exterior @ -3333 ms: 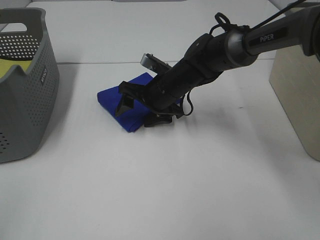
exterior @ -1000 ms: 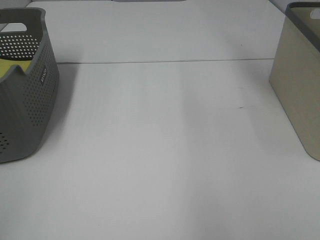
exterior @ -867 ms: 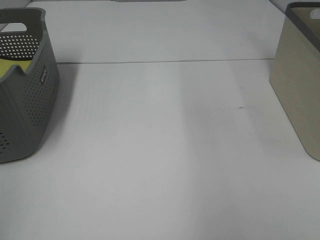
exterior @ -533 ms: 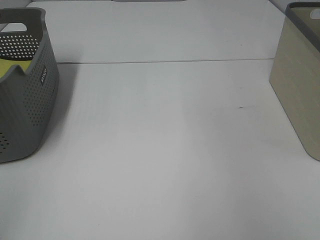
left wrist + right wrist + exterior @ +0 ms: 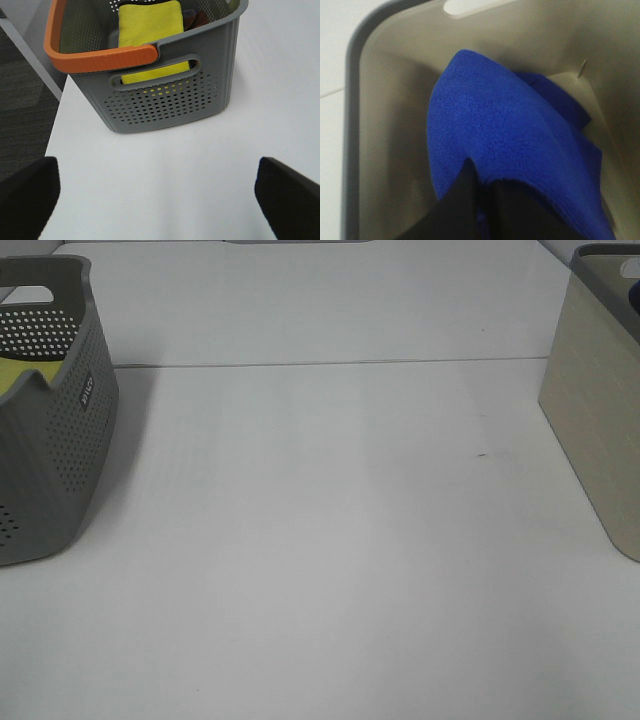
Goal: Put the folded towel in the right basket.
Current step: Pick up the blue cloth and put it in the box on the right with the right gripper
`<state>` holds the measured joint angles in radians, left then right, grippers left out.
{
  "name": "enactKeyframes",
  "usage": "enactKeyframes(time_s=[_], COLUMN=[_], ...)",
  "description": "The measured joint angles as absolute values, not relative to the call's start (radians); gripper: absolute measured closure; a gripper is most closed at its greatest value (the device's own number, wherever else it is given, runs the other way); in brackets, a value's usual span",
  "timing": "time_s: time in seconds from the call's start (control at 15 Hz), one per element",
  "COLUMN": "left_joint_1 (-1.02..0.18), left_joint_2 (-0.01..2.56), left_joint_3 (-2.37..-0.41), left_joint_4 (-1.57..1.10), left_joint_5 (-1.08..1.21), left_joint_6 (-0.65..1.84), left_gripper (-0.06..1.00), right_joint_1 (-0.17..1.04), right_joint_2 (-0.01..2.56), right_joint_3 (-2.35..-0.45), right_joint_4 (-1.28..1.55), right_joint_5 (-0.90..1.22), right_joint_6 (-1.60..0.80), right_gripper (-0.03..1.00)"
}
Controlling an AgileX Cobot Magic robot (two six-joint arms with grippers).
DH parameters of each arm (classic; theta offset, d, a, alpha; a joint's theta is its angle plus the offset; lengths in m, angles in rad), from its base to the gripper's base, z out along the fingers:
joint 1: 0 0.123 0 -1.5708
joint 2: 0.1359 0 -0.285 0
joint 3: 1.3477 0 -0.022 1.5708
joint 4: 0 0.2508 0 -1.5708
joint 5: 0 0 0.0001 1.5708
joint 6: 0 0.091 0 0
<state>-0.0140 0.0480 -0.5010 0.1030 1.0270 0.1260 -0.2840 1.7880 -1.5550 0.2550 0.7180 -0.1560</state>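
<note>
Worktop: grey basket at the left edge, perforated, with an orange handle and a yellow cloth lying inside. Right basket, beige with plain walls, sits at the right edge and runs further back. Folded towel, blue, is inside its rim, hanging from the right gripper, fingers pressed together on a fold. Can't tell if the towel touches the basket floor. Left gripper is spread wide over the worktop near the grey basket, empty.
</note>
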Motion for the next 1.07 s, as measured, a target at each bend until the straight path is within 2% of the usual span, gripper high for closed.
enactKeyframes(time_s=[0.33,0.73,0.8,0.87,0.93,1.0,1.07], left_joint_1=[-0.014,-0.014,-0.014,-0.014,-0.014,-0.014,-0.014], left_joint_2=[0.048,0.048,0.048,0.048,0.048,0.048,0.048], left_joint_3=[-0.501,-0.501,-0.501,-0.501,-0.501,-0.501,-0.501], left_joint_4=[0.103,0.103,0.103,0.103,0.103,0.103,0.103], left_joint_5=[1.027,1.027,1.027,1.027,1.027,1.027,1.027], left_joint_6=[0.126,0.126,0.126,0.126,0.126,0.126,0.126], left_gripper=[-0.04,-0.04,-0.04,-0.04,-0.04,-0.04,-0.04], right_joint_1=[-0.284,-0.284,-0.284,-0.284,-0.284,-0.284,-0.284], right_joint_2=[1.944,1.983,1.983,1.983,1.982,1.981,1.98], right_joint_3=[-1.555,-1.555,-1.555,-1.555,-1.555,-1.555,-1.555], right_joint_4=[0.255,0.255,0.255,0.255,0.255,0.255,0.255], right_joint_5=[0.794,0.863,0.87,0.872,0.877,0.88,0.881], right_joint_6=[-0.137,-0.136,-0.115,-0.102,-0.093,-0.091,-0.085], right_gripper=[0.92,0.92,0.87,0.78,0.63,0.54,0.38])
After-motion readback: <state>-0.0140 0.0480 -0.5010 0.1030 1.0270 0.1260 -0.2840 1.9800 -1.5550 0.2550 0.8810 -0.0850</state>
